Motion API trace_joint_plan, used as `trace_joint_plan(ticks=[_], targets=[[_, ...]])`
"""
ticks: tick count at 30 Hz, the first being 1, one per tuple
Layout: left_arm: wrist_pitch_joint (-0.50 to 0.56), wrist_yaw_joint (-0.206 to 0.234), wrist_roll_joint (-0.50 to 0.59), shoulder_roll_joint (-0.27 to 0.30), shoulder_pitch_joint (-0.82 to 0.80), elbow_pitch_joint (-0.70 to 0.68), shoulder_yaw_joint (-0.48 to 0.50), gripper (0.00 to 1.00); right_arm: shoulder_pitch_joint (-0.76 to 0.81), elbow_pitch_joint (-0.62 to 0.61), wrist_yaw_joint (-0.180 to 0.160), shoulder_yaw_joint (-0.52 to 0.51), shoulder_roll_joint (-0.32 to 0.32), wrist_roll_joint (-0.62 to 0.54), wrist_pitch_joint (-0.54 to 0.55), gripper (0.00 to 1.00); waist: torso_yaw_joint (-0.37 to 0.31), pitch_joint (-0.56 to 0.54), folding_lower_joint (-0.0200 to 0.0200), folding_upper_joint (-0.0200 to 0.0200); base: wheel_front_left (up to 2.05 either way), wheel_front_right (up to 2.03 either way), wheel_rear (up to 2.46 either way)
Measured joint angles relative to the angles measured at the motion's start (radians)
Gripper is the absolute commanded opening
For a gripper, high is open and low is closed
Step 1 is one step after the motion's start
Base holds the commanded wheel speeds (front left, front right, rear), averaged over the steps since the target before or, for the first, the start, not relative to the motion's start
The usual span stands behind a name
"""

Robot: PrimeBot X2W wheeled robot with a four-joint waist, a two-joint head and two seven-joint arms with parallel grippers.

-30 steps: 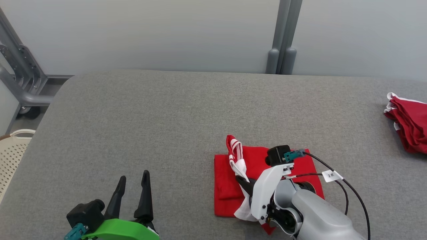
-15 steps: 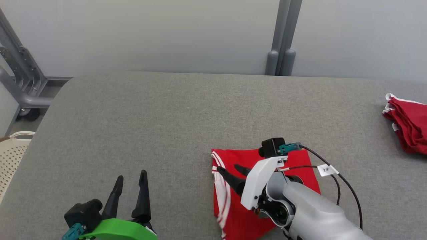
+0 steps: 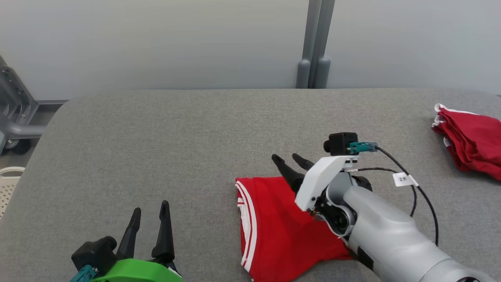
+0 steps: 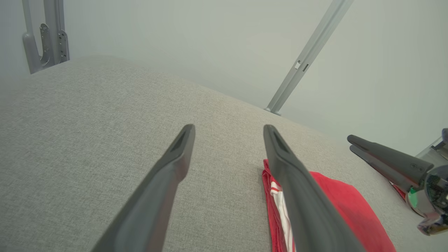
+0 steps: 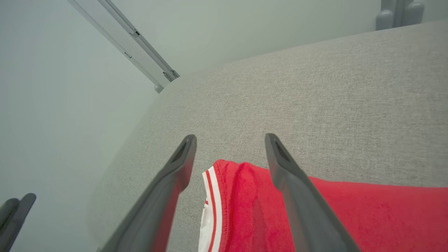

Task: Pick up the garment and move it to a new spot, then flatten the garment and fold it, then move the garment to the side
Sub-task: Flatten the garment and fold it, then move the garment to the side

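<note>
A red garment (image 3: 278, 227) with white stripes along its left edge lies folded on the grey padded table (image 3: 176, 137), near the front. The same garment (image 5: 315, 213) lies below my right gripper's fingers, and part of the garment (image 4: 336, 203) shows behind my left gripper's finger. My right gripper (image 3: 289, 159) is open and empty, raised over the garment's far edge. My left gripper (image 3: 150, 207) stands open and empty at the front left, apart from the cloth.
A second red and white garment (image 3: 469, 139) lies bunched at the table's far right edge. A pale perforated basket (image 3: 6, 184) stands off the table's left side, near a grey metal frame (image 3: 15, 117). A grey post (image 3: 313, 47) rises behind the table.
My right gripper has let the folded-over flap drop onto the garment, then lifted away toward the far edge. The head camera has shifted too. The left gripper has stayed put.
</note>
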Motion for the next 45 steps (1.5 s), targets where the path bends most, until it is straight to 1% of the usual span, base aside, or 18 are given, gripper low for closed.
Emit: trace_joint_plan(ticks=[2, 5, 11, 15, 18, 23, 27, 34, 35, 36, 38, 39, 40, 41, 45], targets=[[-0.001, 0.0, 0.0, 0.0, 0.003, -0.003, -0.001, 1.0, 0.0, 0.008, 0.0, -0.011, -0.032, -0.007, -0.003, 1.0, -0.011, 0.0, 0.0, 0.0, 0.0, 0.0, 0.0], [-0.001, 0.0, 0.0, -0.001, 0.003, -0.005, -0.001, 1.0, 0.014, 0.007, 0.0, -0.026, -0.101, -0.012, -0.002, 1.0, -0.027, 0.002, 0.0, 0.0, 0.0, 0.0, 0.0], [-0.004, 0.001, 0.0, -0.002, 0.006, -0.008, 0.0, 1.0, 0.087, -0.035, 0.0, -0.032, -0.236, -0.024, 0.034, 1.0, -0.053, 0.011, 0.0, 0.0, 0.0, 0.0, 0.0], [-0.006, 0.001, 0.0, -0.001, 0.006, -0.009, 0.001, 1.0, 0.15, -0.075, 0.0, -0.026, -0.299, -0.031, 0.071, 1.0, -0.06, 0.022, 0.0, 0.0, 0.0, 0.0, 0.0], [-0.006, 0.0, 0.0, 0.0, 0.005, -0.008, 0.001, 1.0, 0.194, -0.114, 0.0, -0.027, -0.318, -0.018, 0.097, 1.0, -0.06, 0.03, 0.0, 0.0, 0.0, 0.0, 0.0], [-0.004, 0.0, 0.0, 0.001, 0.0, -0.007, 0.0, 1.0, 0.224, -0.152, 0.0, -0.039, -0.323, -0.002, 0.117, 1.0, -0.051, 0.043, 0.0, 0.0, 0.0, 0.0, 0.0], [0.0, 0.0, 0.0, 0.002, -0.01, -0.006, -0.002, 1.0, 0.228, -0.152, 0.0, -0.05, -0.31, 0.0, 0.13, 1.0, -0.033, 0.051, 0.0, 0.0, 0.0, 0.0, 0.0], [0.002, 0.001, 0.0, 0.006, -0.013, -0.006, -0.001, 1.0, 0.226, -0.134, 0.0, -0.048, -0.3, 0.023, 0.19, 1.0, 0.007, 0.067, 0.0, 0.0, 0.0, 0.0, 0.0], [0.002, 0.001, 0.0, 0.006, -0.013, -0.006, 0.0, 1.0, 0.225, -0.133, 0.0, -0.047, -0.301, 0.025, 0.197, 0.79, 0.012, 0.069, 0.0, 0.0, 0.0, 0.0, 0.0], [0.002, 0.001, 0.0, 0.006, -0.013, -0.006, 0.0, 1.0, 0.223, -0.133, 0.0, -0.044, -0.301, 0.026, 0.201, 0.48, 0.018, 0.071, 0.0, 0.0, 0.0, 0.0, 0.0], [0.002, 0.001, 0.0, 0.006, -0.013, -0.005, 0.001, 1.0, 0.217, -0.141, 0.0, -0.037, -0.301, 0.033, 0.209, 0.26, 0.026, 0.073, 0.0, 0.0, 0.0, 0.0, 0.0], [0.001, 0.001, 0.0, 0.006, -0.013, -0.005, 0.002, 1.0, 0.216, -0.143, 0.0, -0.035, -0.301, 0.035, 0.21, 0.26, 0.029, 0.074, 0.0, 0.0, 0.0, 0.0, 0.0], [0.0, 0.001, 0.0, 0.006, -0.013, -0.003, 0.002, 1.0, 0.215, -0.146, 0.0, -0.031, -0.302, 0.036, 0.209, 0.16, 0.03, 0.075, 0.0, 0.0, 0.0, 0.0, 0.0], [0.0, 0.001, 0.0, 0.006, -0.013, -0.002, 0.002, 1.0, 0.214, -0.149, 0.0, -0.029, -0.302, 0.036, 0.204, 0.0, 0.03, 0.075, 0.0, 0.0, 0.0, 0.0, 0.0], [-0.001, 0.001, -0.002, 0.003, -0.013, -0.001, 0.003, 1.0, 0.211, -0.158, 0.0, -0.022, -0.301, 0.04, 0.189, 0.0, 0.024, 0.072, 0.0, 0.0, 0.0, 0.0, 0.0]])
